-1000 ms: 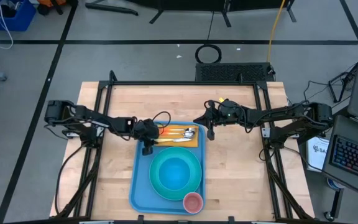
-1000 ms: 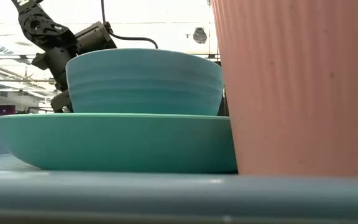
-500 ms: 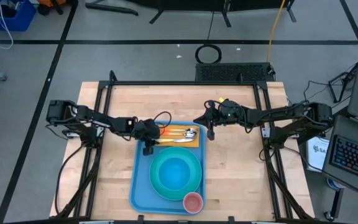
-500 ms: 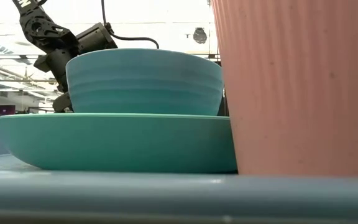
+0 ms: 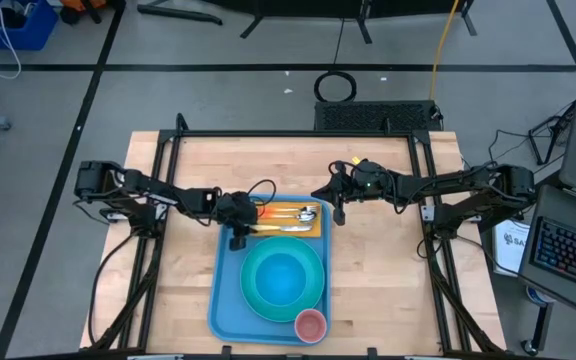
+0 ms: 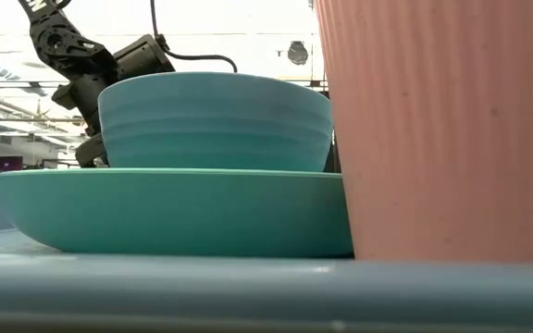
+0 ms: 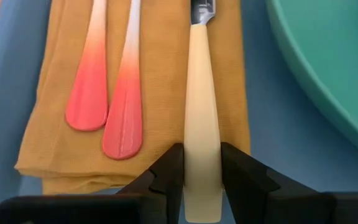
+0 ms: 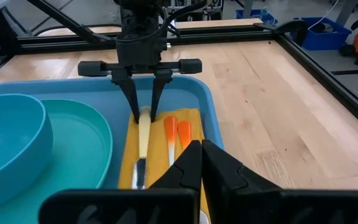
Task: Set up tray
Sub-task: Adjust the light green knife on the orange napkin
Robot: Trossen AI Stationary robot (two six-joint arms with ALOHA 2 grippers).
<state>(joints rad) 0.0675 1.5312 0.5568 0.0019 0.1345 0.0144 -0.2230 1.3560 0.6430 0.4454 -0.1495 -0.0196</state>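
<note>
The tray [image 5: 222, 296] lies mid-table, carrying plate [image 5: 256, 302], bowl [image 5: 283, 276], cup [image 5: 311, 324] and napkin [image 5: 310, 229]. The left gripper [image 7: 202, 180], reaching low over the tray's far end, clasps a cream-handled utensil [image 7: 202, 149] lying on the napkin. The right gripper [image 8: 197, 163], fingers pressed together, hangs just beyond the tray's far right corner.

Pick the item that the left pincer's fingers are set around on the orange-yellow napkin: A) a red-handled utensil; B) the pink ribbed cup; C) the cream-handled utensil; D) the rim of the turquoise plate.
C: in the left wrist view the left pincer has a dark finger on each side of the cream-handled utensil, which lies on the orange-yellow cloth napkin beside two red-handled ones.
</note>
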